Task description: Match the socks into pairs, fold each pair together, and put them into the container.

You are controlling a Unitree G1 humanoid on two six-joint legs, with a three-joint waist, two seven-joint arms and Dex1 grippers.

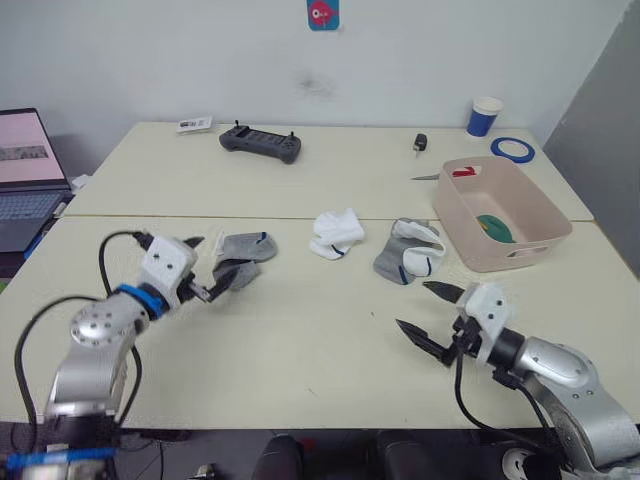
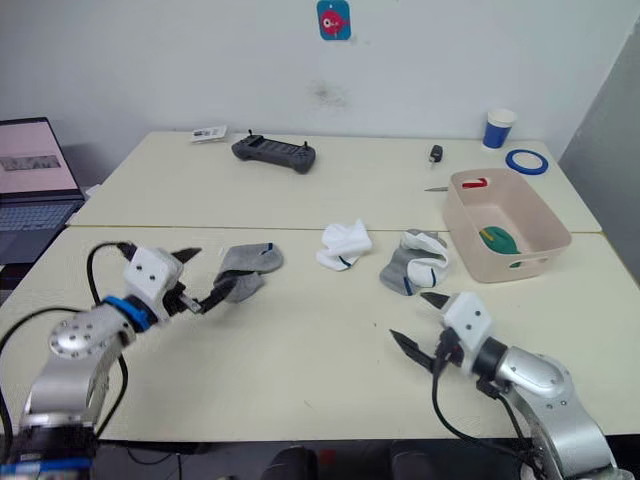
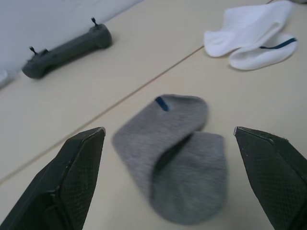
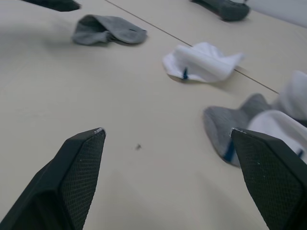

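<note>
White wall (image 1: pixel 400 50) behind two pale tables (image 1: pixel 300 340) — laptop (image 1: pixel 25 175) left.

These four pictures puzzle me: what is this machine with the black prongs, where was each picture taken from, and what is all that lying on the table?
It is a two-armed robot sorting socks. Two pictures come from cameras in its head, looking down over its arms; the other two come from a camera on each wrist, looking out between that claw's two black fingers.

The left claw is open and holds nothing; a folded grey sock lies just in front of it. The right claw is also open and empty, above bare table.

Mid-table lie a crumpled white sock and, beside it, a grey sock with a white sock on top. The pink bin already has something green inside. Farther back are a dark controller, a blue-and-white cup and a roll of blue tape. A laptop sits off to the left.
</note>
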